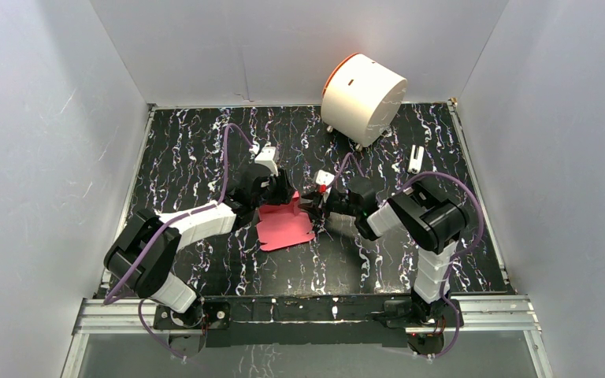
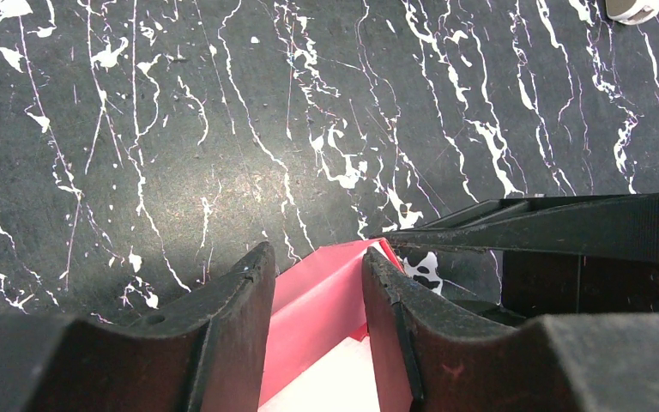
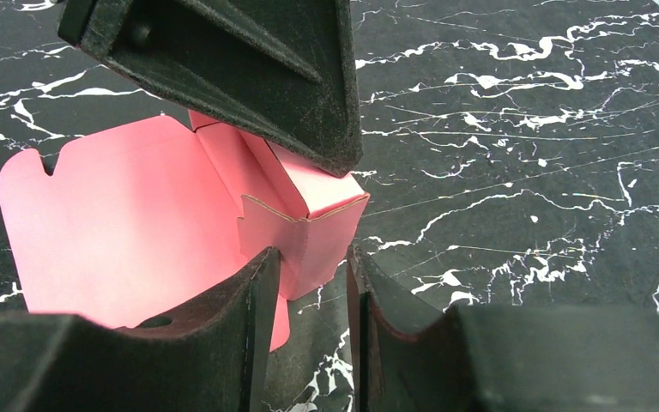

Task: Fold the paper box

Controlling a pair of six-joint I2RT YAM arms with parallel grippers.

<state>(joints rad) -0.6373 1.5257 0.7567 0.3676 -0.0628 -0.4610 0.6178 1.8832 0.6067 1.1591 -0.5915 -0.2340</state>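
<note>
Lying between the jaws: paper box (image 3: 120, 215), one wall raised, base flat.
Left gripper (image 2: 316, 257): astride the raised wall; whether pinching it, cannot tell.
Right gripper (image 3: 311, 253): jaws apart, folded corner just ahead.

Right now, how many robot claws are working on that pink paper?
2. The left gripper straddles a raised flap at the paper box's far edge; the right gripper sits at its folded right corner. No others in view.
</note>
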